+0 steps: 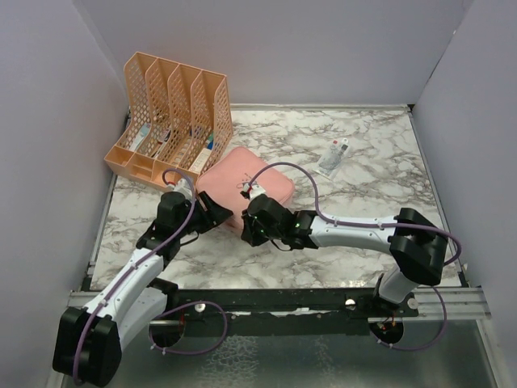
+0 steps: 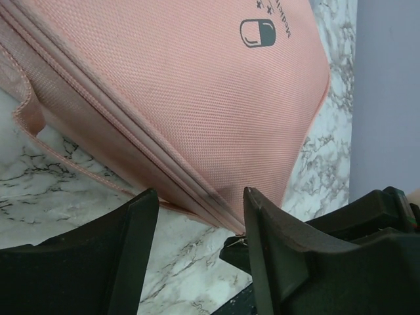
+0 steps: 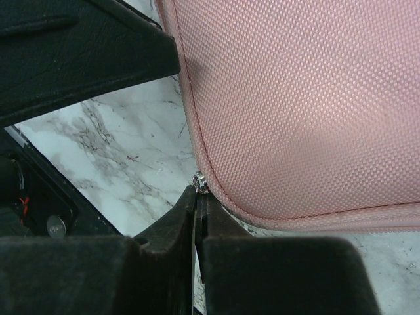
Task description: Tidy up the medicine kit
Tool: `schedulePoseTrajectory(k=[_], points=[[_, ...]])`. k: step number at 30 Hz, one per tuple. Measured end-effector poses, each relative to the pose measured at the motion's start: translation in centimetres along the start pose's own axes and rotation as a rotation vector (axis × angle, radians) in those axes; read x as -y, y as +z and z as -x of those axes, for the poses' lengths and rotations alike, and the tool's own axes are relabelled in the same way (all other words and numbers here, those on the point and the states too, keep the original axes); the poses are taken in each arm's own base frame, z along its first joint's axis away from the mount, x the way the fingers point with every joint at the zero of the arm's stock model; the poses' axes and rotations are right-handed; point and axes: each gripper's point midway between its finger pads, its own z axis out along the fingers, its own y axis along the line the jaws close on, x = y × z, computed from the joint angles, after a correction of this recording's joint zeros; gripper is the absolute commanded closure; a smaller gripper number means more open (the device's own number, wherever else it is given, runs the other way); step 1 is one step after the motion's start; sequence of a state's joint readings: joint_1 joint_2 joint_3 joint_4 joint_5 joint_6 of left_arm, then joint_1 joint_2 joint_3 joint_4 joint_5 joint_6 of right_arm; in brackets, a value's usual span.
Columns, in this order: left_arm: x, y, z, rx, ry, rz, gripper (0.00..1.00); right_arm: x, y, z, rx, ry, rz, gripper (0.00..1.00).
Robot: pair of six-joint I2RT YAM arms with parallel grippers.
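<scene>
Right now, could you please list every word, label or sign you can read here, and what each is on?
Medicine kit: a pill logo, no quotable text; the print beside it is cropped, unreadable.
Tube: print too small to read.
Items in the orange rack: labels too small.

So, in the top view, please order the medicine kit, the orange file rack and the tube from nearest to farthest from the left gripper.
From the left gripper:
1. medicine kit, at its fingertips.
2. orange file rack, back left.
3. tube, back right.
</scene>
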State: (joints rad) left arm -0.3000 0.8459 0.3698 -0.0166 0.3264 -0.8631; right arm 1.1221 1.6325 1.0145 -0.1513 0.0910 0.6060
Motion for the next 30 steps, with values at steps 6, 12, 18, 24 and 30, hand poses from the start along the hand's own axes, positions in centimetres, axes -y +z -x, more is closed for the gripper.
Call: schedulePoseTrajectory(k=[6,12,18,24,30], points=[[0.3,0.5,0.0,0.003,-0.028,-0.026,0.58,-0.1,0.0,-0.1,-0.001,0.000,0.004,0.99],[-0.2,1.3,-0.4,-0.021,-0.053,-0.016,0.68,-0.1,0.0,-0.1,-0.002,0.001,0.004,0.99],[-0.5,1.5,-0.5,-0.029,-0.073,-0.002,0.95,0.0,0.1,-0.2,-0.002,0.006,0.000,0.99],[-0.6,1.6,-0.4,-0.032,-0.089,0.018,1.00,0.8,-0.3,-0.5,0.028,0.049,-0.039,0.99],[-0.2,1.5,-0.6,-0.057,-0.089,0.025,1.00,1.9,-1.5,-0.7,0.072,0.100,-0.103,0.99]])
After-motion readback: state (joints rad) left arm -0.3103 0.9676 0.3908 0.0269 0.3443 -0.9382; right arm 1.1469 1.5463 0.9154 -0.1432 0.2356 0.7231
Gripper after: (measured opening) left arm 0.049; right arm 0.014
